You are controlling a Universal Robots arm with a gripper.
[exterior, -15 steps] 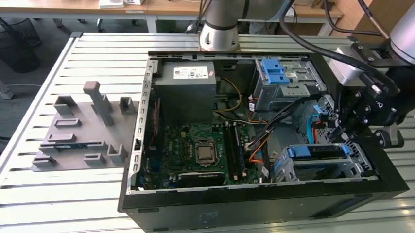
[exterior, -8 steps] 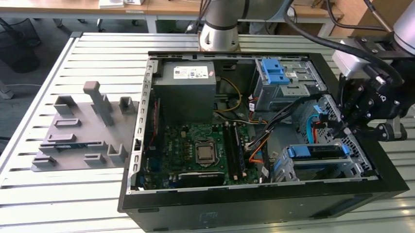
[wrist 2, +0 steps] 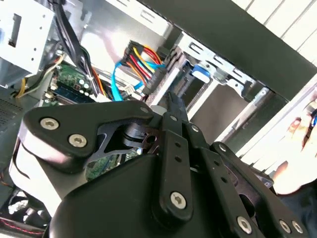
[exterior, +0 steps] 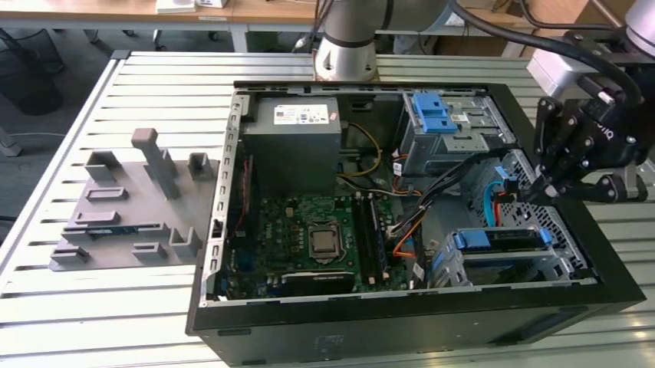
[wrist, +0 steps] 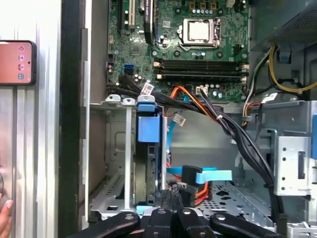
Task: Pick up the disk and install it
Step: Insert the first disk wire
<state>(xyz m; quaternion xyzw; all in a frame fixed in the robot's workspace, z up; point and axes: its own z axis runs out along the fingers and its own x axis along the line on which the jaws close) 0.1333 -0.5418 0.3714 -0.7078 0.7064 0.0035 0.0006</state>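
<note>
The disk (exterior: 498,240) lies in the lower metal cage at the case's front corner, on the exterior view's right, with its bright blue carrier frame facing up. In the first wrist view the disk's blue tab (wrist: 148,130) stands between the cage rails. My gripper (exterior: 538,192) hangs inside the case just behind that cage, over the blue and orange cables. Its dark fingers are pressed together in both wrist views, with nothing seen between them. In the first wrist view my gripper (wrist: 171,201) is at the disk's connector end, and in the second wrist view my gripper (wrist 2: 173,104) points toward the blue tab (wrist 2: 200,73).
A grey power-supply box (exterior: 297,126), an upper drive cage with blue latches (exterior: 445,123) and the green motherboard (exterior: 317,238) sit in the open case. A grey fixture block (exterior: 128,203) sits on the table at the exterior view's left. A phone (wrist: 17,62) and a person's hand (wrist: 5,218) are beside the case.
</note>
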